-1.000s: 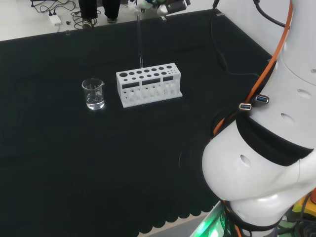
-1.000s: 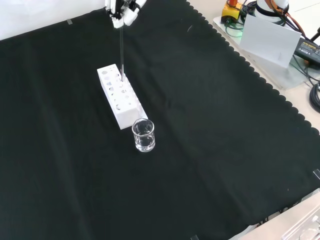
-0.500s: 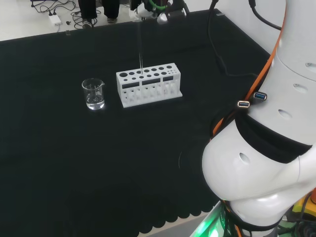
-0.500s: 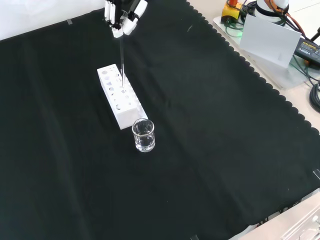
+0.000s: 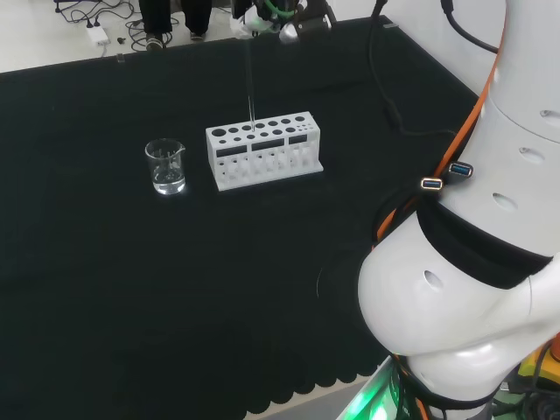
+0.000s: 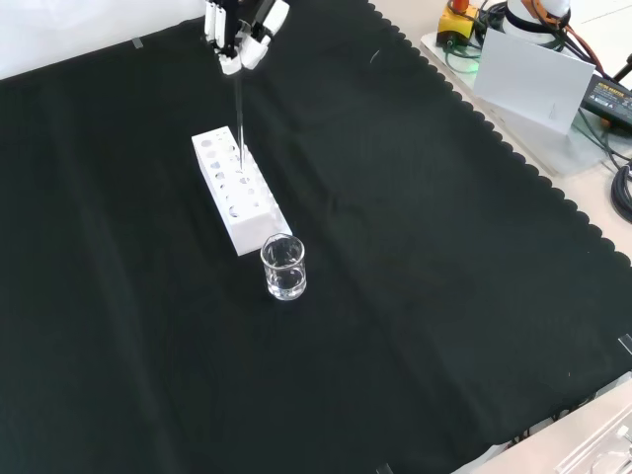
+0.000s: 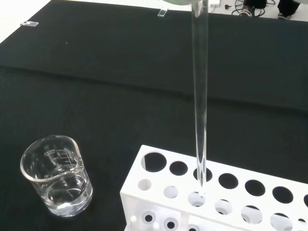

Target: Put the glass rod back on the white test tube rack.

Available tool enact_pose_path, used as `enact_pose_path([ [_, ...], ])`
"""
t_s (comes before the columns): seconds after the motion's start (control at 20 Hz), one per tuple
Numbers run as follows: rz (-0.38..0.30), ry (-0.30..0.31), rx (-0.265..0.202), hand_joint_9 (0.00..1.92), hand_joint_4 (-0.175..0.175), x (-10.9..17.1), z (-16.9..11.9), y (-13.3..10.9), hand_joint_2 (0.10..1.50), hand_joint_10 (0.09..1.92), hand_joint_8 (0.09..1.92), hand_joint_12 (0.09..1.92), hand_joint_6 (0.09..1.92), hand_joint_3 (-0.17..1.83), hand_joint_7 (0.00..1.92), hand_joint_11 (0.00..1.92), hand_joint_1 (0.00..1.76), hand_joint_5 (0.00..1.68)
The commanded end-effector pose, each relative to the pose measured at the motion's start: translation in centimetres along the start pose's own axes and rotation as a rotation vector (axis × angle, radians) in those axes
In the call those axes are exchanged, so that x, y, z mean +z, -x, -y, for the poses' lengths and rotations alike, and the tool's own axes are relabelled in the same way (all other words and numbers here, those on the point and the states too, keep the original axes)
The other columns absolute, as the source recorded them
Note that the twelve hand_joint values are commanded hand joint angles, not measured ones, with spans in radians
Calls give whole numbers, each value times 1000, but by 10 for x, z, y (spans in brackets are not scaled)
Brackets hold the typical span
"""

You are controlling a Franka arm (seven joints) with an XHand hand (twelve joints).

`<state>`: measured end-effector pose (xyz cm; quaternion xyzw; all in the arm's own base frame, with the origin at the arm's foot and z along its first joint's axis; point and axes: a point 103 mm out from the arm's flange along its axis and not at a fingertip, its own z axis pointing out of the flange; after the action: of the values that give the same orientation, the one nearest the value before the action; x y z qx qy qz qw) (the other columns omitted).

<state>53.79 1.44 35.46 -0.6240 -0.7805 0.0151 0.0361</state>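
The hand (image 6: 237, 28) hangs above the white test tube rack (image 6: 240, 194), its fingers curled round the top of the glass rod (image 6: 238, 114). The rod hangs almost upright. In the wrist view the glass rod (image 7: 199, 101) reaches down to the white rack (image 7: 226, 192), with its tip at a hole in the rack's top plate. In the head view the hand (image 5: 267, 16) sits at the top edge, and the thin rod (image 5: 250, 83) drops to the rack (image 5: 263, 149).
A small glass beaker (image 6: 283, 267) with a little clear liquid stands just in front of the rack's near end in the front view; the beaker (image 5: 165, 166) is left of the rack in the head view. The arm's white links (image 5: 472, 262) stand at the right.
The hand has come down a little with the rod, and the rod's tip has sunk from above the rack to its top plate. Little has moved in the last half second.
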Motion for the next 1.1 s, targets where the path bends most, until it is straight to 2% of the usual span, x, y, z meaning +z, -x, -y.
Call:
enact_pose_path([
  [0.05,5,2,4,1655,-175,0,0,-2,1100,728,911,609,213,-175,1228,1649,1312,1277],
  [0.7,-3,-10,-8,1654,-175,8,-10,-4,1100,726,908,608,215,-175,1229,1650,1312,1276],
  [1.1,-11,-13,9,1656,-175,11,-6,4,1099,726,906,608,220,-173,1230,1651,1312,1273],
])
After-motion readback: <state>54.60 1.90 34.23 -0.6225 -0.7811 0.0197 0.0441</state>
